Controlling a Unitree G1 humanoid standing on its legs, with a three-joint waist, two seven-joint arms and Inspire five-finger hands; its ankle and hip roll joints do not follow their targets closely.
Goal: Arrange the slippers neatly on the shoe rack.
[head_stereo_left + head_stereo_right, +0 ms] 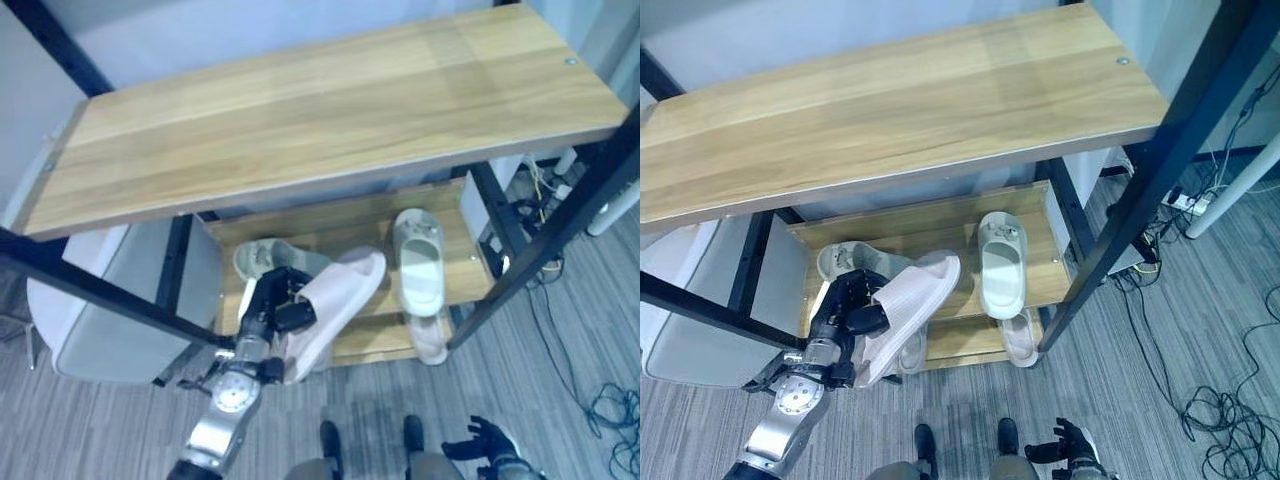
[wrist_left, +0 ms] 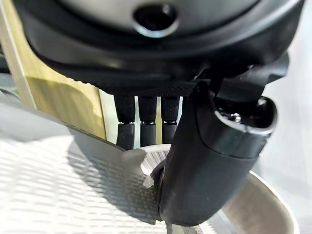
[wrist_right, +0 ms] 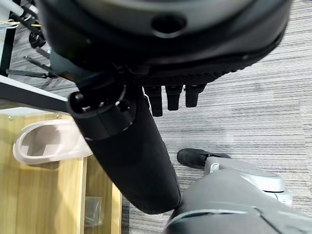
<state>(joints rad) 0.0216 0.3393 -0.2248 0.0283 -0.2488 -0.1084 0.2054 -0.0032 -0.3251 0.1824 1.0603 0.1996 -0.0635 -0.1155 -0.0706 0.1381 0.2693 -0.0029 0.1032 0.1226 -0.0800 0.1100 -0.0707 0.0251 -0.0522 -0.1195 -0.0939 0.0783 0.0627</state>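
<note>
From the left eye view, the step in hand looks like removing: the left hand [image 1: 278, 305] holds a pale pink slipper [image 1: 335, 305] tilted, strap up, over the front of the shoe rack [image 1: 300, 110], above its middle shelf [image 1: 465, 250]. A grey-green slipper [image 1: 420, 262] lies flat on that shelf to its right, another grey-green slipper [image 1: 262, 257] sits just behind the hand, and a pale slipper [image 1: 430, 340] lies on the shelf below. The next move probably calls for drawing the pink slipper away from the shelf.

The right eye view shows the right hand [image 1: 1068, 446] low and idle, fingers loosely spread.

The left wrist view shows the thumb [image 2: 204, 161] pressed on the ribbed strap, fingers [image 2: 146, 127] curled over its far edge.

The right wrist view shows relaxed fingers [image 3: 171, 95] holding nothing, though their tips are partly hidden.
</note>
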